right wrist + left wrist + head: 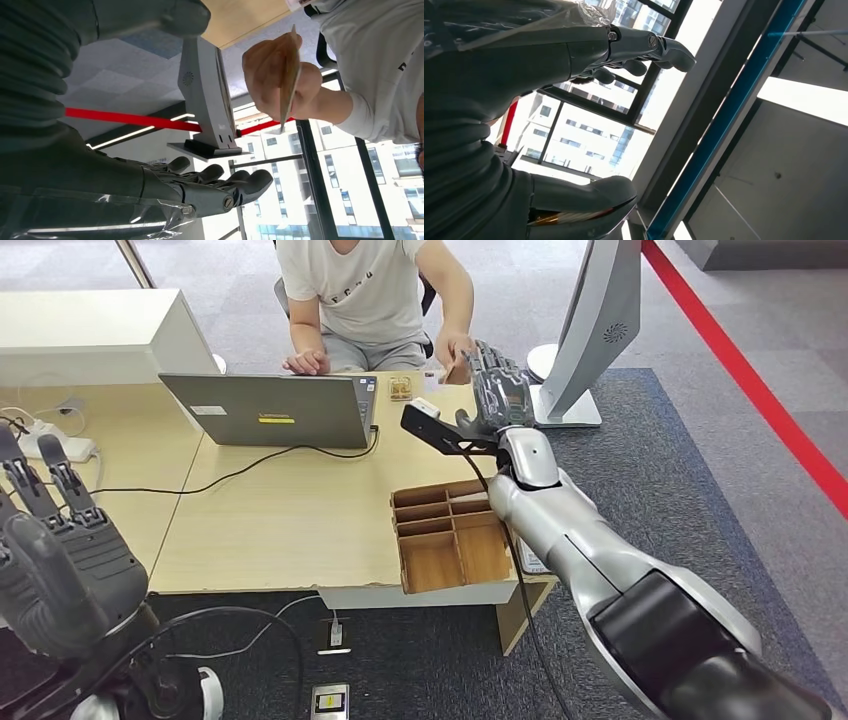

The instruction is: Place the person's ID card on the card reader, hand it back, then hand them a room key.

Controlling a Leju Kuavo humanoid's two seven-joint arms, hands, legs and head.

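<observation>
The card point(289, 75) is pinched in the person's hand point(272, 70) at the counter's point(290, 520) far right corner, just beside the right hand point(497, 380), spread and empty, so every step seems left; the tray point(452, 536) at the near edge holds something pale in a back compartment.

Even, soft indoor light is filling the sharp head view with only faint shadows under the table point(250, 530), while bright daylight is streaming through windows point(350, 190) in both wrist views, blowing out glass and leaving the near hands dark and slightly soft.
</observation>
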